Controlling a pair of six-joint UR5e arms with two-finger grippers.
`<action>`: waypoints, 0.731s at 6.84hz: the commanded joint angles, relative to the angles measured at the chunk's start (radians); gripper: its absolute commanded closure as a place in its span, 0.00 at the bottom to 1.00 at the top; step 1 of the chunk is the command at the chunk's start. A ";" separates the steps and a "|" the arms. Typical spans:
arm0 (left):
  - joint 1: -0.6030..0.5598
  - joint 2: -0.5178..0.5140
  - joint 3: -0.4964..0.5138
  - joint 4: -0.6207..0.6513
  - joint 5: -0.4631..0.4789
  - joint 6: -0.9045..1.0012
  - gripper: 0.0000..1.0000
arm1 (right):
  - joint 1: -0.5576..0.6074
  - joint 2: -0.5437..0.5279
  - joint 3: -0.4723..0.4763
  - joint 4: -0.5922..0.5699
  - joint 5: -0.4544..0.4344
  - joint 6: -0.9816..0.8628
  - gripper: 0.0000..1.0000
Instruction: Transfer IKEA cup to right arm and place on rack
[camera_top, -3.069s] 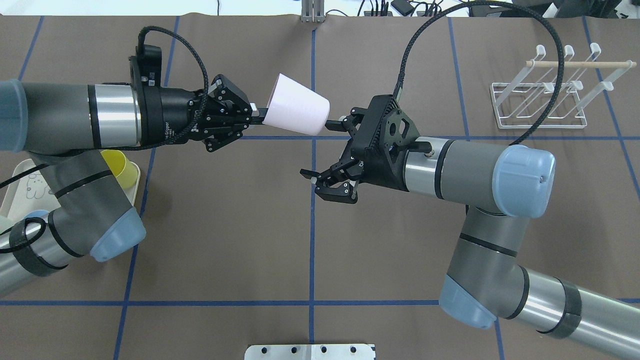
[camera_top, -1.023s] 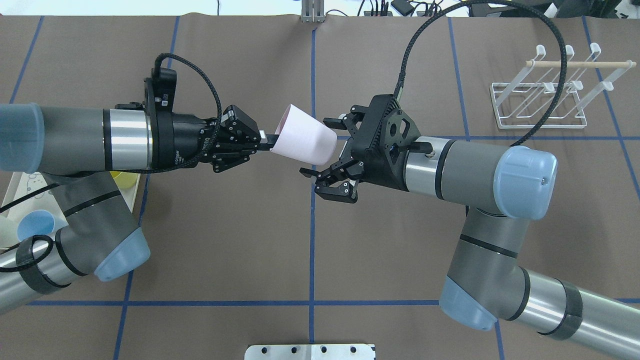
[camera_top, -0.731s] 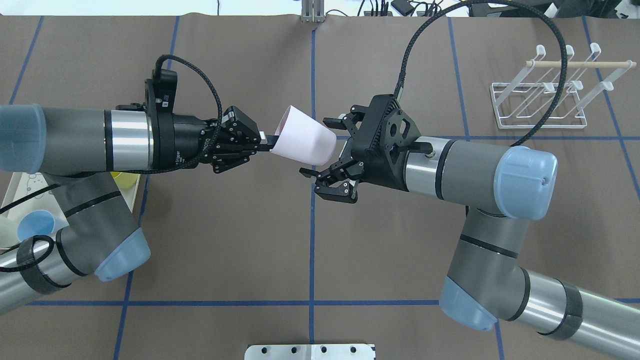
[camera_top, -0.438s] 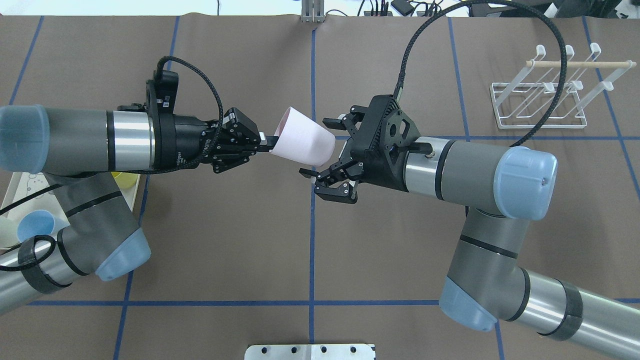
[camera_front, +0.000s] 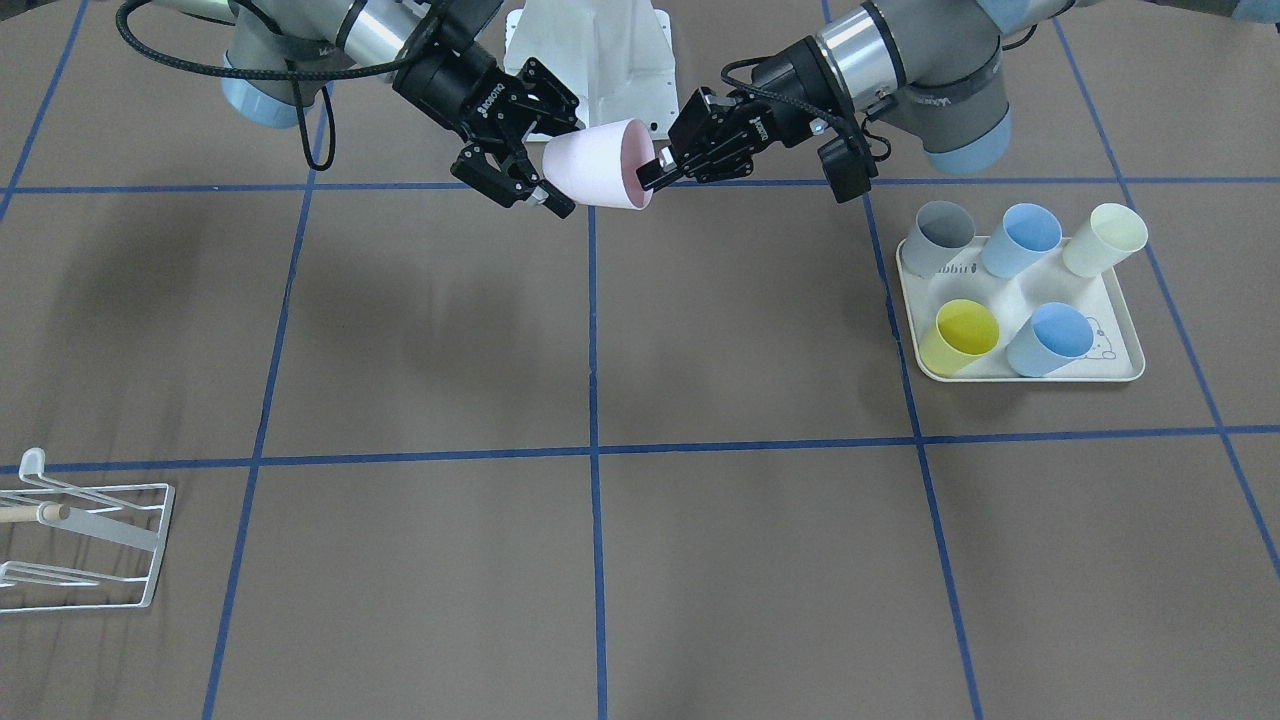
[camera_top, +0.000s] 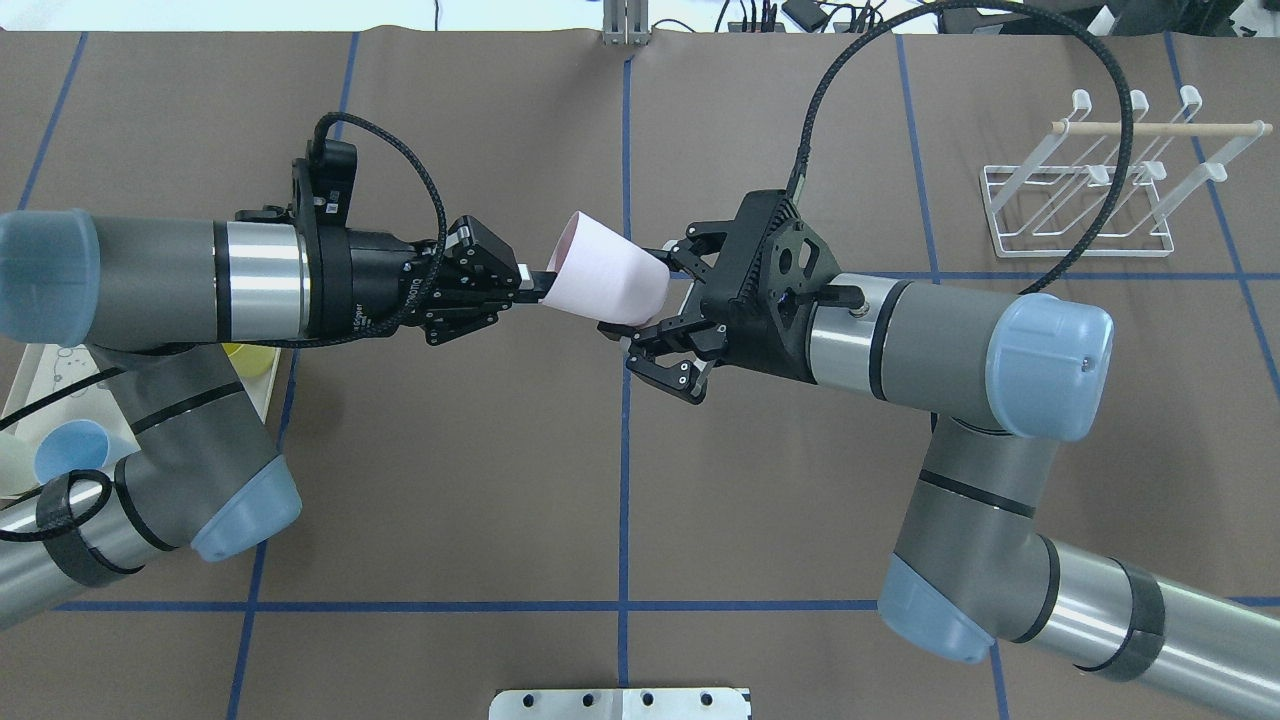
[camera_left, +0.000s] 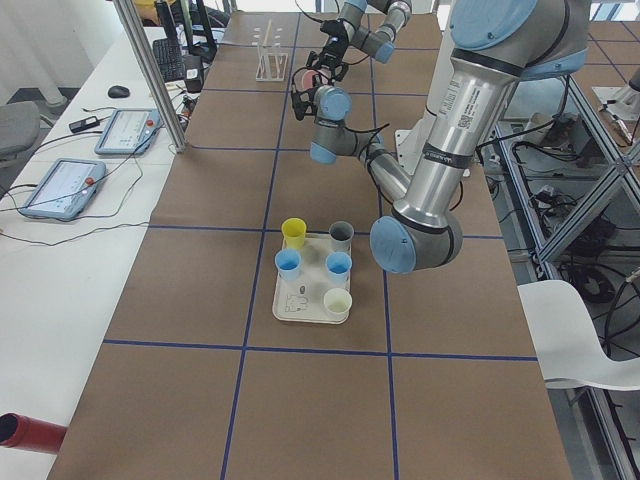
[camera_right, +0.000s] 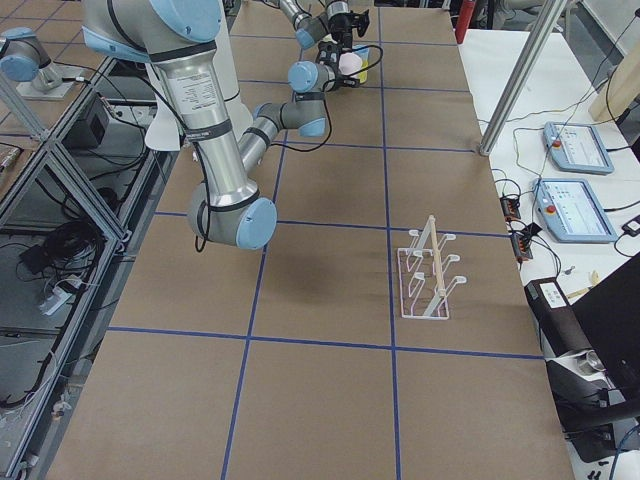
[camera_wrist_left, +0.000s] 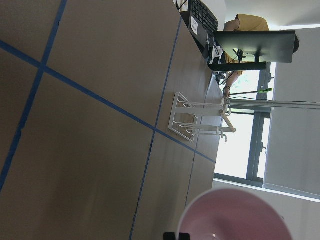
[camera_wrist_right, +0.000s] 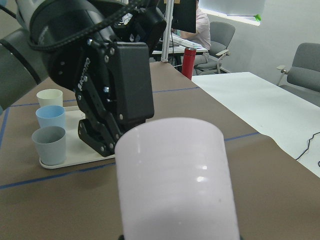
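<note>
Here two arms meet over the middle of the table (camera_front: 700, 330), and one pink cup (camera_top: 605, 282) hangs in the air between them, lying on its side with its mouth toward the left arm (camera_top: 150, 280). The left gripper (camera_top: 540, 285) is drawn narrow, pinching the cup's rim. The right gripper (camera_top: 645, 297) is mostly open, its fingers straddling the cup's closed end; the cup hides the pads, so I cannot tell whether they press its wall. One white wire rack (camera_top: 1080, 215) with one wooden peg stands far right, near the table's far edge and well apart from the cup. The cable loop (camera_top: 1126, 130) of the right arm (camera_top: 950, 330) crosses above it. One tray (camera_front: 1020, 372) on the left carries five cups: a grey cup (camera_front: 938, 235), a blue cup (camera_front: 1022, 238), a second blue cup (camera_front: 1050, 338), a cream cup (camera_front: 1103, 238) and a yellow cup (camera_front: 960, 335). In the overhead view the left arm covers most of the tray. The front-facing view cuts the rack at its edge. A broad stretch of brown table crossed by blue tape lines (camera_front: 592, 400) lies between cup and rack
</note>
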 joint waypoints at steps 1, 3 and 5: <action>0.000 0.000 -0.001 0.000 0.000 0.000 1.00 | 0.000 -0.001 0.000 0.000 -0.006 0.000 0.33; 0.000 0.000 -0.001 0.000 -0.002 0.002 1.00 | 0.002 -0.001 0.000 -0.002 -0.007 0.000 0.41; -0.001 -0.002 -0.012 0.000 0.003 0.002 0.01 | 0.006 -0.003 0.000 -0.002 -0.009 0.000 0.61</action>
